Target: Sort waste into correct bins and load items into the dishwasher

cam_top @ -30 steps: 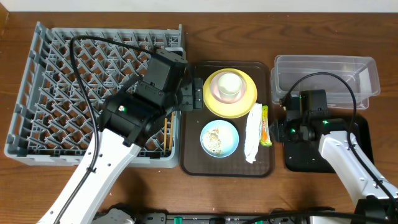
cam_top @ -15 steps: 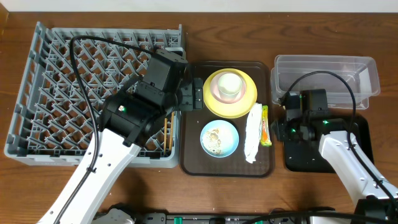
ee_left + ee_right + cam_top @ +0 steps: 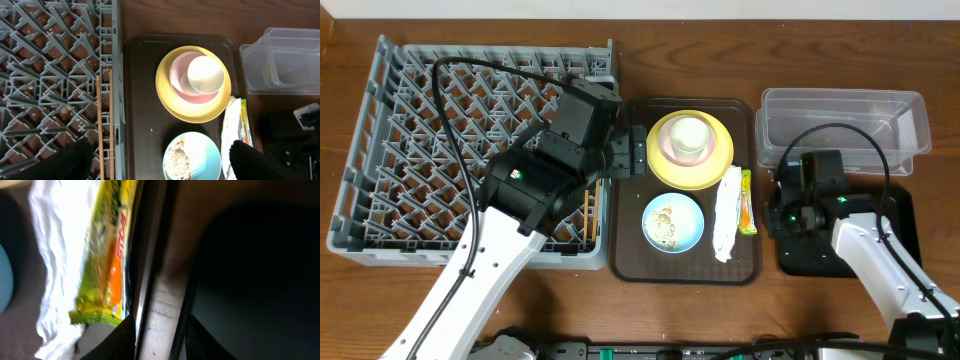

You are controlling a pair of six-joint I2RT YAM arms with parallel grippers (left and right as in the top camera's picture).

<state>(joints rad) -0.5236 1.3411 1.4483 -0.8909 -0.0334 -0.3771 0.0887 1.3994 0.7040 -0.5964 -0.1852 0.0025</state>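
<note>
Left claw (image 3: 638, 150) wide apart, empty, at left rim of smooth dark brown serving tray (image 3: 625, 235). Right claw (image 3: 159, 342) narrowly parted, empty, at right rim beside glossy narrow orange-yellow-green packet (image 3: 107, 265).

White cup (image 3: 205, 74) inside pink bowl (image 3: 177, 75) atop yellow plate (image 3: 195, 112) on brown tray (image 3: 137, 100), grey rack (image 3: 50, 75) beside it.

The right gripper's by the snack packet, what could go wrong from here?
The packet lies against the wrapper, so the right gripper may pinch both. Its fingertips appear to straddle the rim of the brown tray, beside the packet, so closing could catch the rim instead.
</note>
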